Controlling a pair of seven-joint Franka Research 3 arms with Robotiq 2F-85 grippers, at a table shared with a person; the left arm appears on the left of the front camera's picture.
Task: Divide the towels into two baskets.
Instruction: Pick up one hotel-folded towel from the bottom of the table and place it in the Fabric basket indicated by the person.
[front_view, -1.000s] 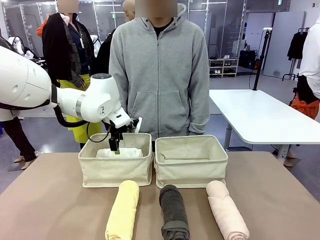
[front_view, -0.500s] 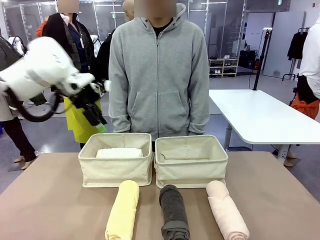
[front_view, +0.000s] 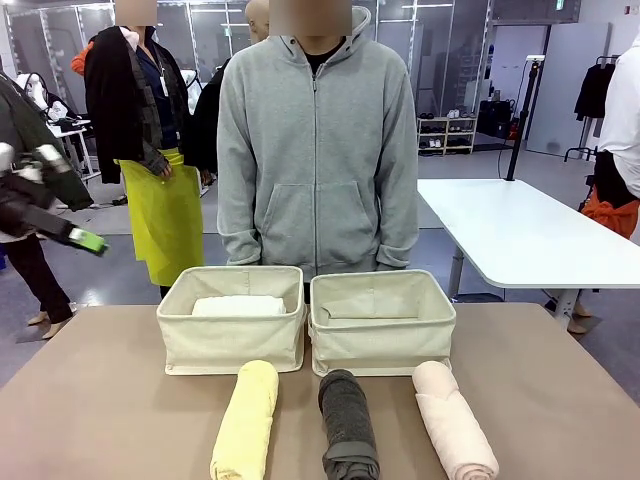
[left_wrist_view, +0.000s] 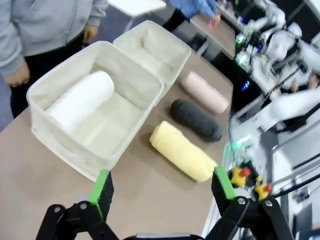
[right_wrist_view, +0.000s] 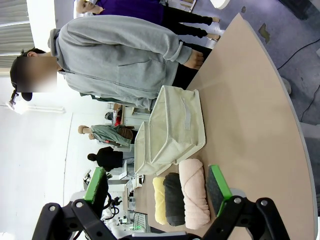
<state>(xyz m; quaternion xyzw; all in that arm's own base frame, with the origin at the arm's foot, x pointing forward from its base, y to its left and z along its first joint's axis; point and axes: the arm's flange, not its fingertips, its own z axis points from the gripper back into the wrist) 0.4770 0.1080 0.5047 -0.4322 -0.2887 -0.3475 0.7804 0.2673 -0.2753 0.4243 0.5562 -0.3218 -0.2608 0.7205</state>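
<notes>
The white towel (front_view: 237, 306) lies in the left basket (front_view: 230, 345); the right basket (front_view: 381, 345) beside it holds no towel. In front of them three towels lie in a row on the table: yellow (front_view: 247, 420), dark grey (front_view: 348, 425) and pink (front_view: 453, 432). My left gripper (front_view: 85, 240) hangs open at the far left, high above the table and apart from everything. Its wrist view looks down past the open left gripper (left_wrist_view: 162, 187) onto the white towel (left_wrist_view: 80, 100) and the yellow towel (left_wrist_view: 182, 151). My right gripper (right_wrist_view: 156, 185) is open and holds nothing, far from the baskets (right_wrist_view: 172, 127).
A person in a grey hoodie (front_view: 318, 150) stands right behind the baskets, arms down at the sides. Other people stand farther back on the left. A white table (front_view: 520, 235) stands off to the right. Bare tabletop (front_view: 100, 400) lies left and right of the towels.
My left gripper rose out of the left basket and swung up and away to the far left, open. The white towel stayed in the basket.
</notes>
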